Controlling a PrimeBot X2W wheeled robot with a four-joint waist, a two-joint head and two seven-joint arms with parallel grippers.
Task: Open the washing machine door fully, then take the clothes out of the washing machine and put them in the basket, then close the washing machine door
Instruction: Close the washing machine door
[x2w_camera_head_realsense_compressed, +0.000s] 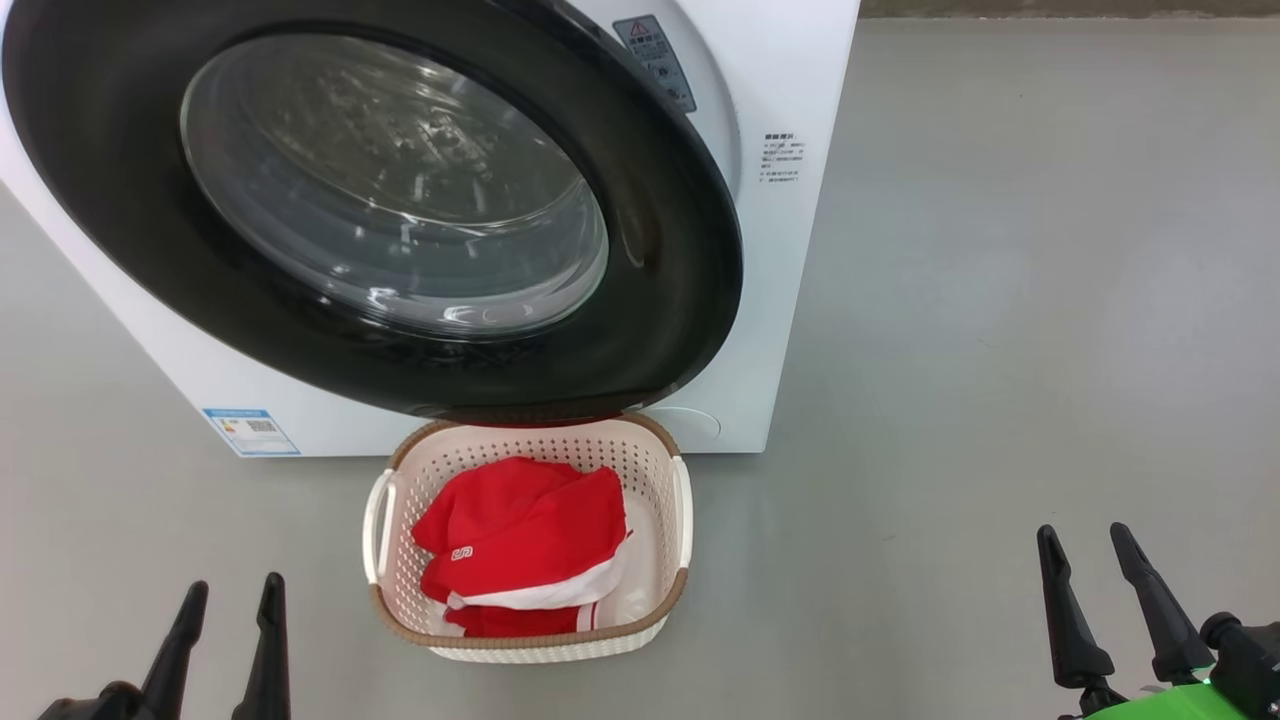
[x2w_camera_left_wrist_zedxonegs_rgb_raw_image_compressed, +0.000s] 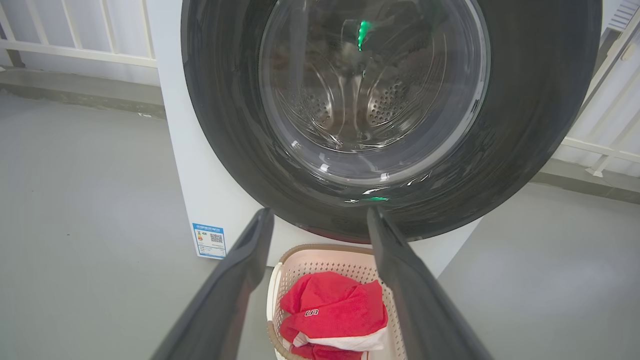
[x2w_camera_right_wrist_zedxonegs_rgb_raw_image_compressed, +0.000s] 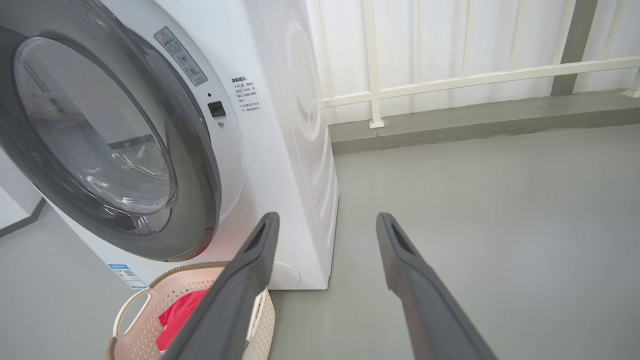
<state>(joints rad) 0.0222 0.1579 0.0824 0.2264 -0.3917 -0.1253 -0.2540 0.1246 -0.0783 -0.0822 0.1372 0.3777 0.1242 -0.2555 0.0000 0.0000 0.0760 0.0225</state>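
Observation:
The washing machine (x2w_camera_head_realsense_compressed: 790, 300) is white, and its round black-rimmed door (x2w_camera_head_realsense_compressed: 650, 300) lies nearly flat against the front, glass bowl facing me; a thin gap shows along its right edge. Through the glass in the left wrist view the steel drum shows behind the door (x2w_camera_left_wrist_zedxonegs_rgb_raw_image_compressed: 225, 125). Right under the door stands the cream basket (x2w_camera_head_realsense_compressed: 640, 470), holding red clothes (x2w_camera_head_realsense_compressed: 530, 540) with white trim. My left gripper (x2w_camera_head_realsense_compressed: 235, 588) is open at the lower left, short of the basket. My right gripper (x2w_camera_head_realsense_compressed: 1082, 532) is open at the lower right over bare floor. Both hold nothing.
Grey floor stretches out to the right of the machine (x2w_camera_right_wrist_zedxonegs_rgb_raw_image_compressed: 280, 150). A white railing (x2w_camera_right_wrist_zedxonegs_rgb_raw_image_compressed: 450, 82) runs along the wall behind. A blue sticker (x2w_camera_head_realsense_compressed: 250, 432) sits low on the machine's front left. The basket (x2w_camera_right_wrist_zedxonegs_rgb_raw_image_compressed: 150, 320) almost touches the machine's base.

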